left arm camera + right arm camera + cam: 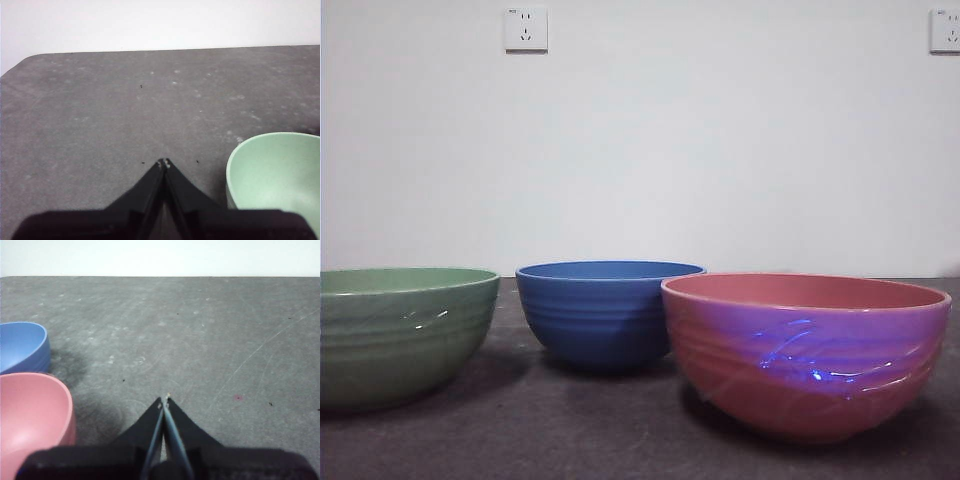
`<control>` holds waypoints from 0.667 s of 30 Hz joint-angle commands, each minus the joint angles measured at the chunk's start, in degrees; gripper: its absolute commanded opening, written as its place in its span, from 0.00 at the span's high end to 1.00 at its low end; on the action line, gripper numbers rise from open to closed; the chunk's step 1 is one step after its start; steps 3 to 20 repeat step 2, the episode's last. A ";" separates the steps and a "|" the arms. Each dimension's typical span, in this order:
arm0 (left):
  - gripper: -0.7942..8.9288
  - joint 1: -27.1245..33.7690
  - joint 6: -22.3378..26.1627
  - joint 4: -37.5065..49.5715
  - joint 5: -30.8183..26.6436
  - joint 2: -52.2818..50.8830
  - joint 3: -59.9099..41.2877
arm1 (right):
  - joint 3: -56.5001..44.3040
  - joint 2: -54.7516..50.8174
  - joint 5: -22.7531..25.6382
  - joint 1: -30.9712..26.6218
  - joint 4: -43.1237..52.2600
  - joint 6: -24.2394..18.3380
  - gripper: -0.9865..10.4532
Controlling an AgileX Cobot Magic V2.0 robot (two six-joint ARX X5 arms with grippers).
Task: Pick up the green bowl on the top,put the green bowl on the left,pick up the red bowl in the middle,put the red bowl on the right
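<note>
I see the green bowl (pixel 400 335) at left, the red bowl (pixel 807 352) at right. Both look glossy, rigid, slippery; I would pinch rims. Left gripper (pixel 164 163) and right gripper (pixel 164 401): closed, empty.

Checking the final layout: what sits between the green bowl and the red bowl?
In the front view the blue bowl stands between the green bowl and the red bowl, set farther back, with bare table nearer the camera.
</note>
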 commanded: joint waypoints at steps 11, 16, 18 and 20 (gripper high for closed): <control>0.92 0.15 -0.37 0.13 0.02 -0.15 -0.87 | -0.55 0.02 0.20 0.02 -0.37 0.42 0.91; 0.92 0.15 -0.37 0.13 0.02 -0.15 -0.87 | -0.55 0.02 0.20 0.02 -0.37 0.42 0.91; 0.92 0.15 -0.37 0.13 0.02 -0.15 -0.87 | -0.55 0.02 0.20 0.02 -0.37 0.42 0.91; 0.92 0.15 -0.37 0.13 0.02 -0.15 -0.87 | -0.55 0.02 0.20 0.02 -0.37 0.42 0.91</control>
